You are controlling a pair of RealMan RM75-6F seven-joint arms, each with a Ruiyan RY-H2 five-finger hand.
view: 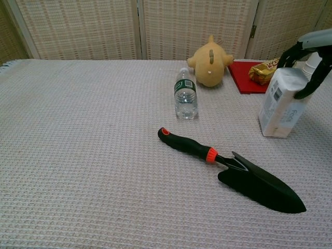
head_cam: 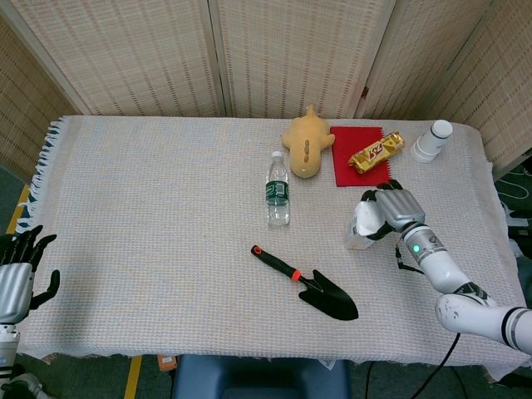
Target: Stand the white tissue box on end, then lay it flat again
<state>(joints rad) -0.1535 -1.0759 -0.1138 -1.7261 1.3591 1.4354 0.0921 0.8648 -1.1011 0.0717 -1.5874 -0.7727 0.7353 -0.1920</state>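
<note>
The tissue box (view: 281, 106) is held upright by the right hand (head_cam: 394, 209), fingers wrapped over its top, near the red mat (head_cam: 356, 158); it should be tipped down slowly, grip kept firm until flat

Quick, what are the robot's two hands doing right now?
Left hand: open, holding nothing, at the table's near left edge.
Right hand: gripping the top of the white rectangular tissue box, which stands on end.

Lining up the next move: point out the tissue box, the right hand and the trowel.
tissue box (view: 282, 106), chest view, printed front face.
right hand (head_cam: 396, 207), head view, back of the hand.
trowel (view: 259, 187), chest view, black blade.
</note>
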